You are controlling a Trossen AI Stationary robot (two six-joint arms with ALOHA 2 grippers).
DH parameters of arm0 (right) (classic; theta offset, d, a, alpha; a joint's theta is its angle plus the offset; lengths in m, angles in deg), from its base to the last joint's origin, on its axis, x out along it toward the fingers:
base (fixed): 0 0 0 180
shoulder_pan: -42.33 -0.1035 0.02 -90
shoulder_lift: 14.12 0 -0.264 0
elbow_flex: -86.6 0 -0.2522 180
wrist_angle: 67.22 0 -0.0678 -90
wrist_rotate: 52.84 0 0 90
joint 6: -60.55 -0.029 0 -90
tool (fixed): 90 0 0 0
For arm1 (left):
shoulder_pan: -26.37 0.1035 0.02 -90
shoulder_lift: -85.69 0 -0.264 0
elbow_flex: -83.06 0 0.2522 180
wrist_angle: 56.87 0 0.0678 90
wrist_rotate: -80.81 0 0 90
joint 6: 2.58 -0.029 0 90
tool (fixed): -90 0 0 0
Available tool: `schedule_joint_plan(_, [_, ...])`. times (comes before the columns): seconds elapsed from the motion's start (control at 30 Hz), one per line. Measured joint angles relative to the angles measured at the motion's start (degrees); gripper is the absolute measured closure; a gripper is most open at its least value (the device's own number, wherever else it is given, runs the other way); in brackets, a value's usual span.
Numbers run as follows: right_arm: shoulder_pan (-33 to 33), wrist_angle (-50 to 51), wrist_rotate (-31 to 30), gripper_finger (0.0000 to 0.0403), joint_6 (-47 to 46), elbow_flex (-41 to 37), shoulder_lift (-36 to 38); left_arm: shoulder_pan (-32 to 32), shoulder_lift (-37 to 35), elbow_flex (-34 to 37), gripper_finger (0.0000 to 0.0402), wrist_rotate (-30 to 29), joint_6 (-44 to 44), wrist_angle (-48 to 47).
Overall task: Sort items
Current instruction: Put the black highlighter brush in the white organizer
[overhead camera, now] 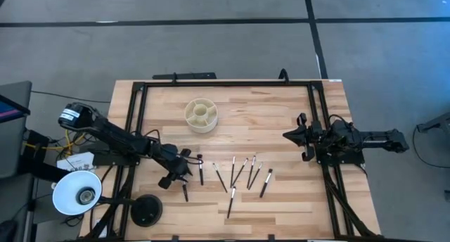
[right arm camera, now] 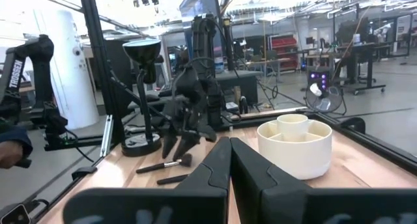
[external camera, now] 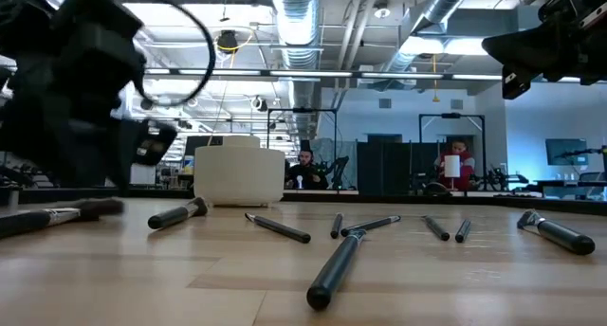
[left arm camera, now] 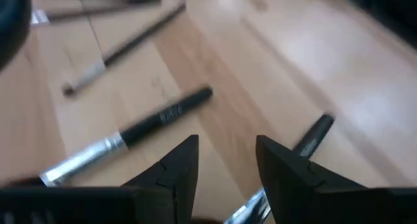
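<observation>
Several thin dark-handled makeup brushes (overhead camera: 242, 173) lie flat and scattered on the wooden table, some with silvery ferrules. My left gripper (overhead camera: 179, 173) hovers open just above the table at the left end of the row. It is between one brush (overhead camera: 200, 169) and another (overhead camera: 185, 192). In the left wrist view its fingers (left arm camera: 227, 160) stand apart over bare wood, with a silver-ferruled brush (left arm camera: 130, 136) beside one finger and a second brush (left arm camera: 314, 136) running under the other. My right gripper (overhead camera: 292, 135) waits shut near the table's right side, raised off the table.
A round cream divided cup (overhead camera: 201, 114) stands toward the far side of the table, also seen in the low view (external camera: 239, 174). A white lamp head (overhead camera: 77, 193) and a black round base (overhead camera: 148, 210) sit at the near left corner. A black frame (overhead camera: 225, 84) borders the table.
</observation>
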Motion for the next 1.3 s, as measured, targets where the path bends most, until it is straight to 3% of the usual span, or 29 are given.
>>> schedule_joint_plan(0.2, [0.0, 0.0, 0.0, 0.0403, 0.5, 0.0, 0.0, -3.8, -1.2, 0.0, 0.0253, 5.4, 0.0, -0.7])
schedule_joint_plan(0.43, [0.0, 0.0, 0.0, 0.0403, 0.5, 0.0, 0.0, -7.6, 5.0, 0.0, 0.0253, 0.5, -4.4, 0.3])
schedule_joint_plan(0.77, [0.0, 0.0, 0.0, 0.0403, 0.5, 0.0, 0.0, -7.5, 10.9, -0.1, 0.0255, 0.6, -8.4, 4.4])
schedule_joint_plan(0.87, [0.0, 0.0, 0.0, 0.0403, 0.2, 0.0, 0.0, -7.1, 11.4, -0.1, 0.0274, 0.9, -8.4, 4.4])
schedule_joint_plan(1.1, [0.0, -0.1, -0.5, 0.0403, 1.8, 0.0, 0.0, -4.8, 11.5, -0.2, 0.0360, 1.3, -5.4, 4.4])
schedule_joint_plan(1.3, [0.0, -5.5, -1.2, 0.0382, 3.4, 0.0, -0.5, -3.8, 11.6, 0.0, 0.0360, 0.3, 3.5, 6.8])
